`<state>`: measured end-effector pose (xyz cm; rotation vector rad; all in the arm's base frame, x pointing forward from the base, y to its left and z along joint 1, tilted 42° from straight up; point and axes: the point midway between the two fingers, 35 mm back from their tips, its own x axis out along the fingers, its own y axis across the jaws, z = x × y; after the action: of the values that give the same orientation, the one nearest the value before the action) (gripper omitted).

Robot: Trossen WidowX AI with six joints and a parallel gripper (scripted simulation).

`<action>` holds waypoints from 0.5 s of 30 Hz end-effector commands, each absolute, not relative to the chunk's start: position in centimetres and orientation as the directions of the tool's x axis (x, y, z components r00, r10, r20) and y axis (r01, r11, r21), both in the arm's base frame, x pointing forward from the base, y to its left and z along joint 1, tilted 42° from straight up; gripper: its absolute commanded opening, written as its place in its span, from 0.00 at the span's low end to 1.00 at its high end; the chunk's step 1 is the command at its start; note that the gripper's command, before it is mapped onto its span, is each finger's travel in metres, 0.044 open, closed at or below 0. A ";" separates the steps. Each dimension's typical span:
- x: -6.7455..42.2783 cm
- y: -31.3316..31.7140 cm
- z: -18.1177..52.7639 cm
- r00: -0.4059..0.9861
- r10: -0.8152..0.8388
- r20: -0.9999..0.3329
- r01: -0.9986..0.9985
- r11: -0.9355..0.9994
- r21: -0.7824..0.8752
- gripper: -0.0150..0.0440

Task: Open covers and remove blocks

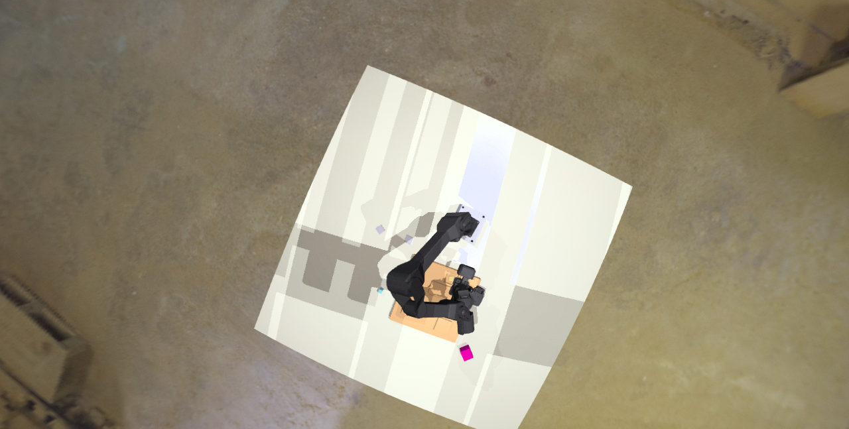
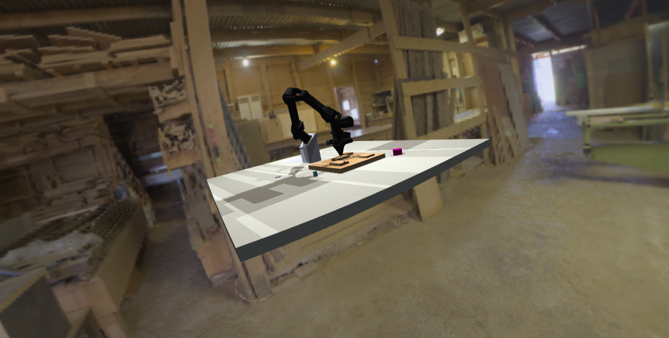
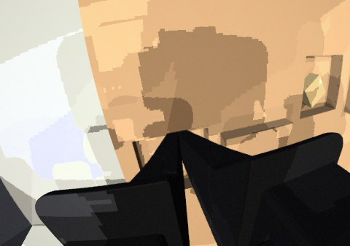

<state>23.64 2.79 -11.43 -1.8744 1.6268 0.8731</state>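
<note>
The tan puzzle board [image 1: 433, 325] [image 2: 327, 167] [image 3: 117, 41] lies on the white table [image 1: 546, 218] [image 2: 299, 205] in front of the arm's base. My gripper [image 2: 339, 151] [image 3: 176, 135] is shut on nothing, its tips pointing down just above the board's surface. In the wrist view a low cover edge [image 3: 253, 129] lies just ahead of the fingertips. An open well at the right holds a yellowish block [image 3: 313, 90]. Flat darker covers [image 2: 367, 154] lie on the board. A magenta block [image 1: 466, 353] [image 2: 396, 151] and a small teal block [image 1: 380, 290] [image 2: 314, 173] rest on the table off the board.
The arm's grey base [image 2: 309, 151] stands just behind the board. Two small pale bits [image 1: 379, 229] lie on the table left of the arm. The table edge [image 2: 327, 223] drops off toward the camera. Blocky shadows cross the table and board.
</note>
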 end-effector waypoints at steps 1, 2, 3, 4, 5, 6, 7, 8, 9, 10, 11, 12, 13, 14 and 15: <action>23.5 3.1 -11.8 0.073 -0.661 -0.747 -0.988 -0.152 0.039 0.25; 23.5 3.2 -11.9 0.073 -0.661 -0.747 -0.988 -0.152 0.039 0.25; 23.4 3.3 -12.0 0.073 -0.661 -0.747 -0.988 -0.152 0.039 0.25; 23.4 3.3 -12.0 0.073 -0.661 -0.747 -0.988 -0.152 0.039 0.25; 23.4 3.4 -12.1 0.073 -0.661 -0.747 -0.988 -0.152 0.039 0.25; 23.3 3.5 -12.2 0.073 -0.661 -0.747 -0.988 -0.152 0.039 0.25; 23.3 3.5 -12.2 0.073 -0.661 -0.746 -0.988 -0.152 0.039 0.25; 23.3 3.5 -12.2 0.073 -0.661 -0.746 -0.988 -0.152 0.039 0.25; 23.3 3.6 -12.2 0.073 -0.661 -0.747 -0.988 -0.152 0.039 0.25; 23.3 3.7 -12.1 0.073 -0.661 -0.747 -0.988 -0.152 0.039 0.25; 23.3 3.8 -12.0 0.073 -0.661 -0.747 -0.988 -0.152 0.039 0.25; 23.3 3.9 -12.0 0.073 -0.661 -0.747 -0.988 -0.152 0.039 0.25; 23.3 4.0 -11.9 0.073 -0.661 -0.747 -0.988 -0.152 0.039 0.25; 23.3 4.1 -11.8 0.073 -0.661 -0.747 -0.988 -0.152 0.039 0.25; 23.3 4.2 -11.7 0.073 -0.661 -0.747 -0.988 -0.152 0.039 0.25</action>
<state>23.36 3.56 -11.86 -1.8748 1.6377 0.8672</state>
